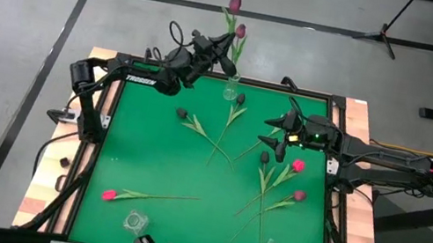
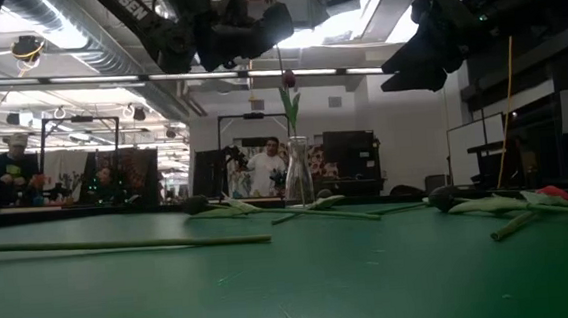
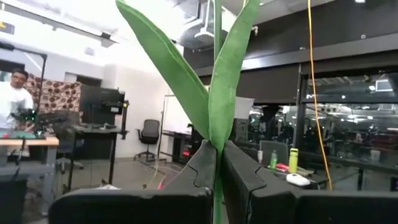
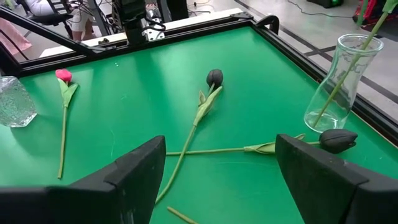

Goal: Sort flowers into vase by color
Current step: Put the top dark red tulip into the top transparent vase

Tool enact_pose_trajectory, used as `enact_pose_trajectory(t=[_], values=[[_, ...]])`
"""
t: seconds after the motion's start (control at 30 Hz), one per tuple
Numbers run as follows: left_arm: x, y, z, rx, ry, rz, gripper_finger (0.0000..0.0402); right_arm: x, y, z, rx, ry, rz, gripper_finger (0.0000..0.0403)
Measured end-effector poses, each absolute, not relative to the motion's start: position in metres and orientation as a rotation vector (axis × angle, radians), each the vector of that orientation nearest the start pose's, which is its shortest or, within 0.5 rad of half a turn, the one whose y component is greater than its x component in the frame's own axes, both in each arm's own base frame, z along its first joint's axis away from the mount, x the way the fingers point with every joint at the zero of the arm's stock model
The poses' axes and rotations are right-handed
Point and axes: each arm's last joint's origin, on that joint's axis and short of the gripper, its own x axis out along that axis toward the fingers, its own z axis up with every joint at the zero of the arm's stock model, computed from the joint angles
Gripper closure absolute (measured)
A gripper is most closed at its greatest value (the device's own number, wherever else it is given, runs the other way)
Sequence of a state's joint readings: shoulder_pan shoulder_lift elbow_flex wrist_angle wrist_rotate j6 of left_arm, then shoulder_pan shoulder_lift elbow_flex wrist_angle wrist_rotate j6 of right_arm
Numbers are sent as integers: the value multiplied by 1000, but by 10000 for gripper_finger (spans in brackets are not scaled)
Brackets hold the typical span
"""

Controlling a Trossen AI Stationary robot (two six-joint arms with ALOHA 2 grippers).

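High view: left gripper [image 1: 228, 64] clamps thin green stem of mauve-purple artificial tulip [image 1: 235, 2] over clear glass vase [image 1: 231, 88] at mat's far edge. Right gripper [image 1: 276, 137] gapes wide, empty, above near-black tulips [image 1: 236, 109] — light, floppy; pinch mid-stem.

Clear glossy glass vase [image 4: 341, 87], matt green felt-like table [image 1: 157, 156] – pale wood edge, matt fabric-look flowers [image 1: 223, 136]

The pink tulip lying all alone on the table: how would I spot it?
Start at the green table and go to the corner on the left arm's side, far from the tall vase. Beside a small glass there lies the pink tulip, with no other flower crossing it.
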State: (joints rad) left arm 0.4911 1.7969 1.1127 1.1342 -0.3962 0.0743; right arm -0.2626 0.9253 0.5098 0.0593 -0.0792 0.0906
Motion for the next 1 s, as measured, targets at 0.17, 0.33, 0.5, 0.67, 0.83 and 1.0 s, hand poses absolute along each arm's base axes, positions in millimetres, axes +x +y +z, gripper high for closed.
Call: enact_pose_trajectory(t=[0.17, 0.33, 0.5, 0.67, 0.83, 1.0], values=[[349, 198, 307, 104, -385, 890, 395, 194, -50, 237, 150, 343, -197, 100], [357, 200, 315, 100, -297, 887, 395, 194, -50, 237, 150, 344, -197, 100], [360, 194, 315, 91, -299, 871, 395, 194, -50, 237, 150, 344, -197, 100], [369, 194, 303, 90, -312, 864, 395, 194, -50, 237, 151, 345, -198, 100], [374, 197, 289, 97, -267, 896, 395, 194, -50, 236, 157, 350, -198, 100], [374, 197, 291, 110, -273, 898, 395, 194, -50, 236, 157, 352, -198, 100]])
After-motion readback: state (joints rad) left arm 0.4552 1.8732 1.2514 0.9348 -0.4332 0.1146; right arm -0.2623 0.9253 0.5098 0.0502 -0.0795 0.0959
